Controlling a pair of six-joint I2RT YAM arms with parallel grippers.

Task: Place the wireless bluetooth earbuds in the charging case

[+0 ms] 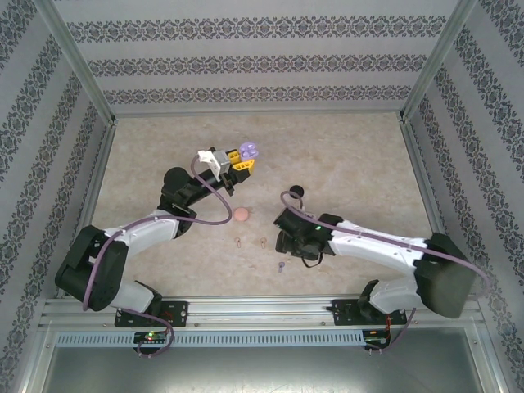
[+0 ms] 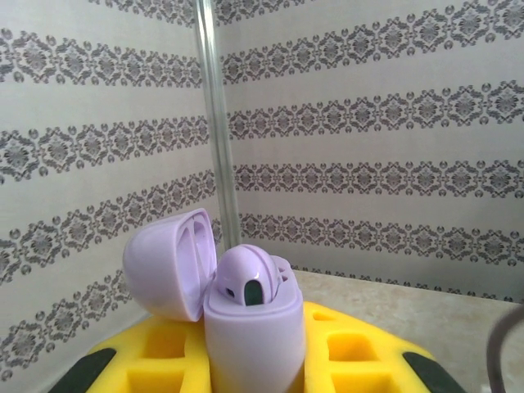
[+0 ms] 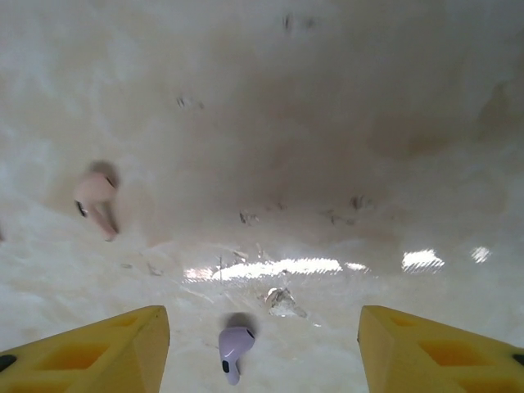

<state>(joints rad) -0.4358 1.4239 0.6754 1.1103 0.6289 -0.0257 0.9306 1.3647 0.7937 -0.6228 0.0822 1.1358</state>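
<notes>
**Figure: open purple case gripped at left, loose earbud between spread fingers at right**

The left gripper (image 1: 242, 157), over the beige mottled table (image 1: 352, 164) left of its centre, is pinching a light purple round plastic charging case (image 2: 250, 327) between its yellow fingers (image 2: 123, 364). The case stands upright with its hinged lid (image 2: 168, 262) swung open to the left in the left wrist view. A rounded purple form with a dark patch sits in the case's mouth, and whether it is a seated earbud cannot be told.

The right gripper (image 3: 262, 319) hangs over the near-centre of the table, its yellow fingers (image 3: 131, 336) spread wide and touching nothing. A light purple stemmed earbud (image 3: 233, 348) lies on the table between those fingers, apart from both, and closer to the left-hand one in the right wrist view.

A first pinkish-tan stemmed earbud (image 1: 237, 242) and a second pinkish-tan stemmed earbud (image 1: 262, 242) lie near each other on the table between the two arms. A pink round case (image 1: 242, 214) rests just beyond them. A small black round object (image 1: 296, 193) sits on the table just past the right arm's wrist
</notes>
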